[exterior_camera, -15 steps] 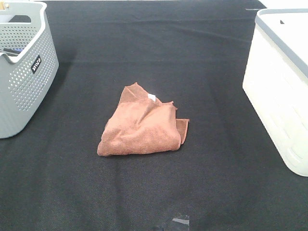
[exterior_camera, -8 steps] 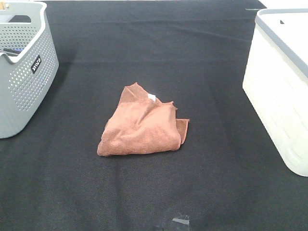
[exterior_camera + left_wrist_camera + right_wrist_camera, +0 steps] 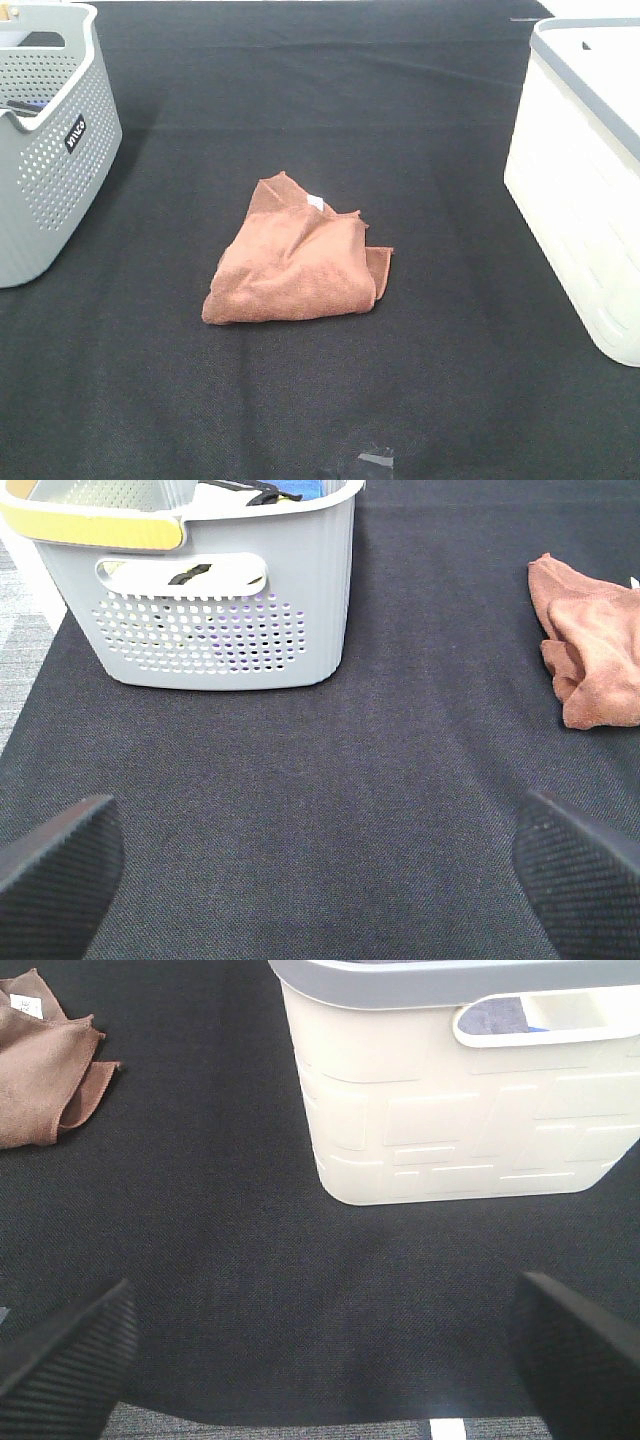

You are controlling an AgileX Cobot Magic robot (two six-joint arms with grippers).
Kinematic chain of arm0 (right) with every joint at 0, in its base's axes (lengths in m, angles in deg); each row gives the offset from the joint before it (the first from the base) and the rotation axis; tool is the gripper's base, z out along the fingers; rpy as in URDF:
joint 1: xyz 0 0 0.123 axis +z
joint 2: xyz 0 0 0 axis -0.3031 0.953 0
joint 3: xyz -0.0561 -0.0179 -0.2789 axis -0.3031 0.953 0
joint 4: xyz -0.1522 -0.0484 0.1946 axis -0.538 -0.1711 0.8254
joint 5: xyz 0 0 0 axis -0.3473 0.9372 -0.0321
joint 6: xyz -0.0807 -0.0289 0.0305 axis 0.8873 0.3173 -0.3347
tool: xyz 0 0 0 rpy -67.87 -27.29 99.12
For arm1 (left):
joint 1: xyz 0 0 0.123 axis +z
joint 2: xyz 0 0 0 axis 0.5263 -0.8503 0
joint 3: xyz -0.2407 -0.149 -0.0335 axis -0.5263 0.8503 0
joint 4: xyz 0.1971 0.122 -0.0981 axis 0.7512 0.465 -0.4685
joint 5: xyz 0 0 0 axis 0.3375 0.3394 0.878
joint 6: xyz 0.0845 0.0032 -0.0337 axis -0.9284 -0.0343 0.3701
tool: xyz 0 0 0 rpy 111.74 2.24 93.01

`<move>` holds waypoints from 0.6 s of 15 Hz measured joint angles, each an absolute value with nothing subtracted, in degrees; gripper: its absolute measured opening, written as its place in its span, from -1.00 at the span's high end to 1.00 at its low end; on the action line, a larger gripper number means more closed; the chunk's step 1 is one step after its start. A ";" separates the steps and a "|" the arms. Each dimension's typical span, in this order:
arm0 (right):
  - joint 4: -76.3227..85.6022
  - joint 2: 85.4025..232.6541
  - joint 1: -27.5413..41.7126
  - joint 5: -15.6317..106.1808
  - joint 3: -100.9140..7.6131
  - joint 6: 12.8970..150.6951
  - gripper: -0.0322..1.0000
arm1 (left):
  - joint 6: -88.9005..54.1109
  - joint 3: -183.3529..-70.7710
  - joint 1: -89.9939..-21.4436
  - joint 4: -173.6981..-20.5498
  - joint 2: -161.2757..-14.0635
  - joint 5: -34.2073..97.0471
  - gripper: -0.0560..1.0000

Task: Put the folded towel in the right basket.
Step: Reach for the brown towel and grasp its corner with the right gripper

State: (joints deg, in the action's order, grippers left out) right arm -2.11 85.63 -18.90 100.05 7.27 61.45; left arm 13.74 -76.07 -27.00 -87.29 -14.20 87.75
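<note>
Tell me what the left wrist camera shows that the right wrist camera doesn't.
Only the left wrist view shows the grey perforated plastic basket, with dark and blue items inside, and the left gripper, jaws wide apart and empty. Only the right wrist view shows the cream plastic basket with a grey rim and the right gripper, also open and empty. Both show the brown folded towel lying on the black cloth tabletop, apart from either gripper.
</note>
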 joint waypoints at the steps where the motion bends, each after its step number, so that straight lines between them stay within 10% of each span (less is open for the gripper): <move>1: -2.11 85.63 -18.90 100.05 7.27 61.45 -0.94 | 13.74 -76.07 -27.00 -87.29 -14.20 87.75 -0.98; 9: -2.11 85.63 -18.90 100.05 7.27 61.51 -0.94 | 13.74 -76.07 -27.00 -87.29 -14.20 87.75 -0.98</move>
